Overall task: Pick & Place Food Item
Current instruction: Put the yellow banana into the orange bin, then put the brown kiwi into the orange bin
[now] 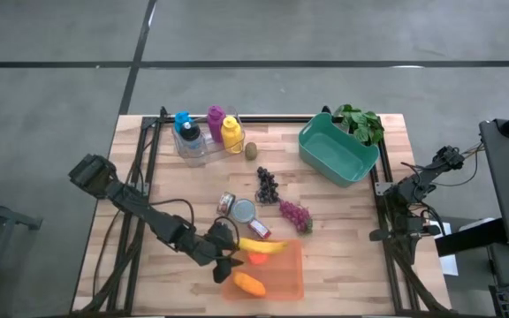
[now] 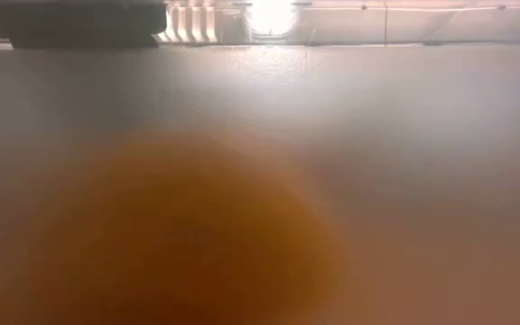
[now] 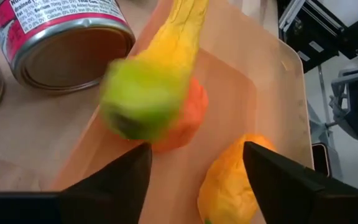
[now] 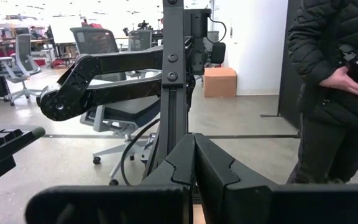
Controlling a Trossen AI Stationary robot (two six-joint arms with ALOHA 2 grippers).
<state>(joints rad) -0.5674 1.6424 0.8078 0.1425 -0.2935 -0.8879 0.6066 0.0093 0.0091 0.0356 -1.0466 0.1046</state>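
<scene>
Your left gripper (image 1: 229, 268) hangs at the near-left edge of the orange tray (image 1: 292, 284), its fingers (image 3: 114, 180) spread apart with nothing between them. Just ahead of the fingertips a blurred green-ended banana (image 3: 157, 81) lies free of the pads, its yellow length running away from the gripper along the tray's rim. Under the banana's near end you see an orange-red fruit (image 3: 182, 118) on the tray floor. Beside the other finger sits a yellow-orange fruit (image 3: 232, 183), also in the tray. Off the tray, beyond the banana, a can (image 3: 64, 40) lies on its side on the wood. Your right gripper (image 4: 194, 168) waits at the table's right edge, well away from the tray, its fingers pressed together and empty. A person (image 4: 334, 81) stands in the room beyond it.
</scene>
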